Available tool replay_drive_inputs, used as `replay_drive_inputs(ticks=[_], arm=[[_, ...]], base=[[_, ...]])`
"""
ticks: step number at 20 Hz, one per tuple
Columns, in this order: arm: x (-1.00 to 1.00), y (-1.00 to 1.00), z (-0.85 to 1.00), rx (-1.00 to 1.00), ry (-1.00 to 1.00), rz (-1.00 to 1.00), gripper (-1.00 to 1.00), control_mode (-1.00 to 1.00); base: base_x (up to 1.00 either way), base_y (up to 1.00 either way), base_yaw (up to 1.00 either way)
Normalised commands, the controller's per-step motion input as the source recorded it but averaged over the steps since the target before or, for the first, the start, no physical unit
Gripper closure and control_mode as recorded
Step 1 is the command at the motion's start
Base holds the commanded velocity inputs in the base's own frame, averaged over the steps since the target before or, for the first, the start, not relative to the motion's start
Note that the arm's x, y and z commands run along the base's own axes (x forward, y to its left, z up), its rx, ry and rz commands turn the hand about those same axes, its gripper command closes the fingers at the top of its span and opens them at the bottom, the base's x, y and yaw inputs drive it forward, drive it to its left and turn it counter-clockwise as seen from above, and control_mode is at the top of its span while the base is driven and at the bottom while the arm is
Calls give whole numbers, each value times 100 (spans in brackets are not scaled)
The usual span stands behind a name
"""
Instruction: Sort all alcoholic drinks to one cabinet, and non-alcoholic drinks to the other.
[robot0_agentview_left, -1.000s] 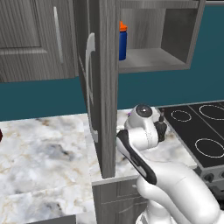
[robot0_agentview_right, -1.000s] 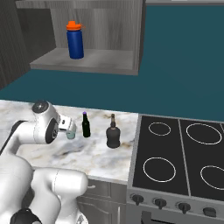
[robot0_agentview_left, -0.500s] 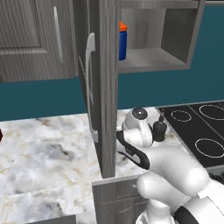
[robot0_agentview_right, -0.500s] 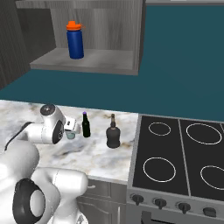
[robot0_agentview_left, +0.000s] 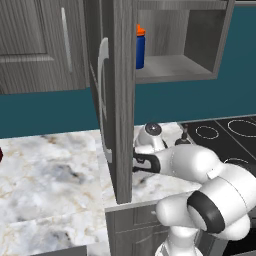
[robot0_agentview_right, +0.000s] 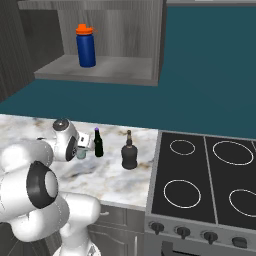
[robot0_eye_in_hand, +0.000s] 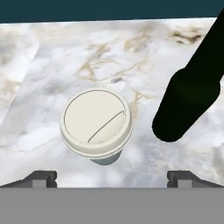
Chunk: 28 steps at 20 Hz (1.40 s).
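In the hand view the gripper (robot0_eye_in_hand: 112, 177) points down at a slant over the marble counter (robot0_eye_in_hand: 52, 61), its two dark fingertips (robot0_eye_in_hand: 41, 176) spread as wide as they go and closed on nothing. Between and just above them stands the pale cup (robot0_eye_in_hand: 96, 126), seen from on top: its white lid faces the camera, a sliver of translucent body shows beneath the rim, and neither fingertip touches it. Just to the right of the cup, apart from it, the slim dark bottle (robot0_eye_in_hand: 190, 89) leans across the picture as a black shape. In the right base view, from left to right, the white arm bends low over the counter with its hand above the cup (robot0_agentview_right: 81, 154); the slim dark green bottle with its purple cap (robot0_agentview_right: 98, 143) stands upright just beside it, then, a little apart, the squat blackish bottle with a long neck (robot0_agentview_right: 129, 152), then the black cooktop (robot0_agentview_right: 200, 175). Above, the blue orange-capped bottle (robot0_agentview_right: 86, 46) stands upright on the shelf of the open wall cabinet (robot0_agentview_right: 125, 70). In the left base view the open cabinet door (robot0_agentview_left: 117, 100) stands edge-on, with the hand in view just to the right of it.
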Motion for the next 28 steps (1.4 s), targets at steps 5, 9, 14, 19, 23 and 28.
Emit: replay_drive_inputs(ticks=[5,9,14,19,23,28], arm=[[22,12,-12,0,1,0,-100,-100],[21,5,-14,0,0,0,-100,-100],[16,0,-13,0,0,0,-100,-100],[5,0,-11,0,0,0,-100,-100],[6,0,-3,0,0,0,100,-100],[0,0,0,0,-1,0,100,-100]], base=[[0,0,0],[0,0,0],[0,0,0],[0,0,0],[0,0,0],[0,0,0]])
